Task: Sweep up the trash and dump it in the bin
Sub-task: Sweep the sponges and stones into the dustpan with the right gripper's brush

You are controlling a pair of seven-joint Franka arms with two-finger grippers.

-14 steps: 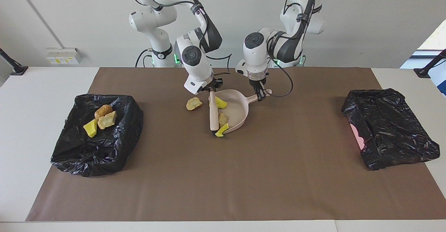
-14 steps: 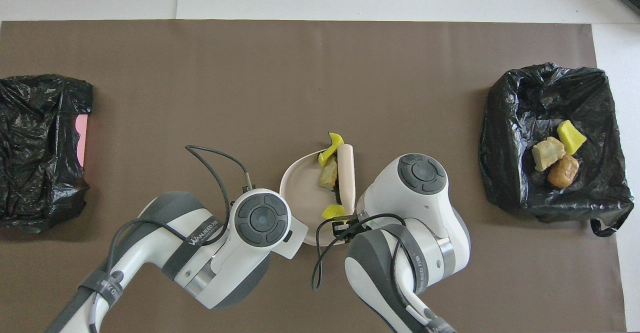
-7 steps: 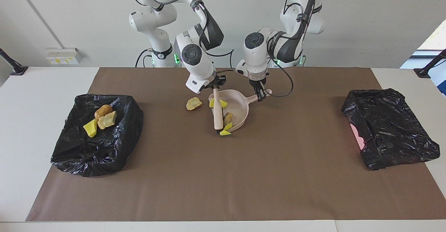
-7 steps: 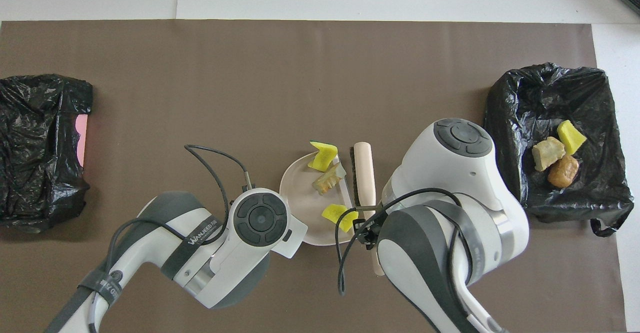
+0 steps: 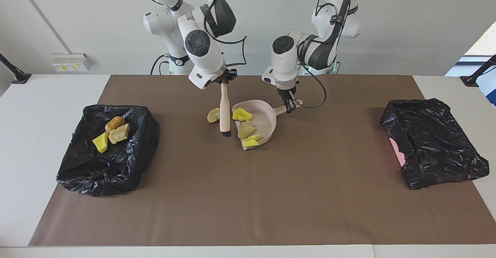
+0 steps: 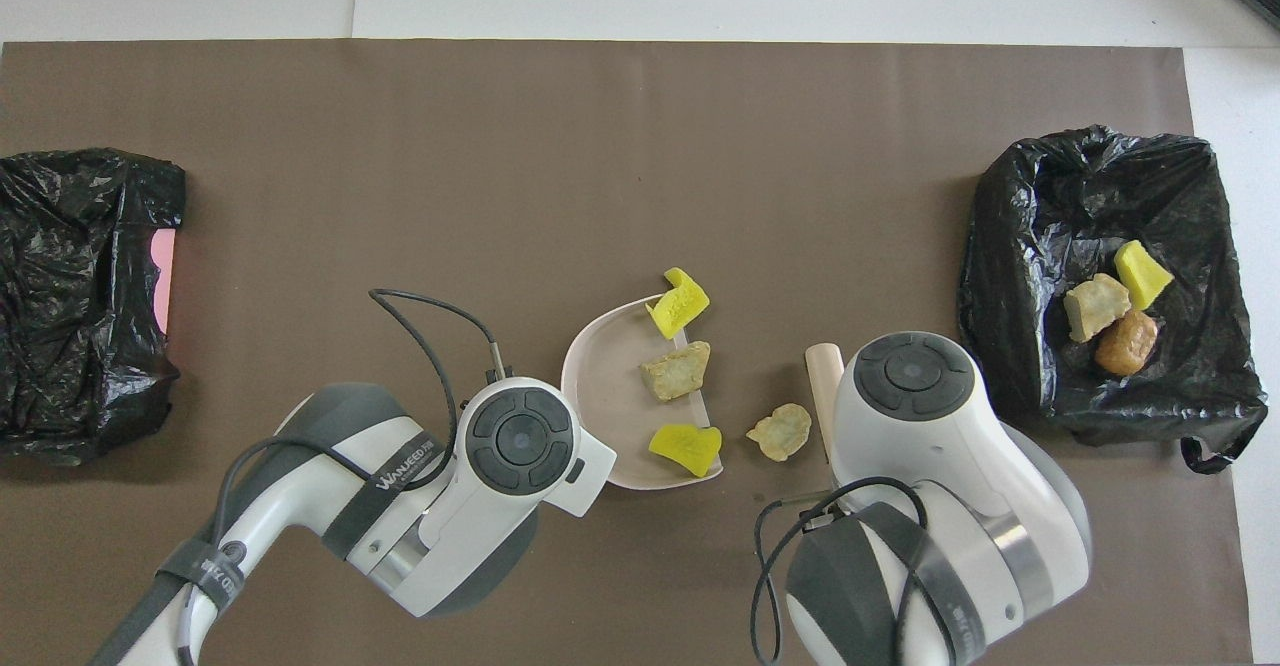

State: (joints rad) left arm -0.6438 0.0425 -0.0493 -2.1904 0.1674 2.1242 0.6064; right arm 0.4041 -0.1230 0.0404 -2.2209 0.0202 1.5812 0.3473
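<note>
A white table (image 5: 46,95) carries a brown mat (image 5: 248,196), with the two arms mounted at one long edge. Nearest the robots, the left gripper (image 5: 288,105) has its fingers pinched on the handle of the pink dustpan (image 5: 267,123), which rests flat on the mat with its mouth toward the right arm's end of the table. The right gripper (image 5: 223,80) has its fingers closed around the handle of the brush (image 5: 224,112). A second ago the brush lay across the pan mouth among the lumps; it has since been pulled back out toward the right arm's end and raised more upright, its bristle end now standing beside the one beige lump (image 5: 212,115) that is outside the pan. Three pieces of trash lie in or at the pan mouth: a yellow one (image 5: 241,114) nearest the robots, a beige one (image 5: 245,129) in the middle, and a yellow one (image 5: 252,141) on the lip, farthest from the robots and half off the edge. The open black-lined bin (image 5: 108,161) at the right arm's end holds three lumps (image 5: 114,132). A closed black bag (image 5: 434,141) sits at the left arm's end. Judgement: the stroke is reset for the stray lump; the lip piece may fall when the pan lifts.
</note>
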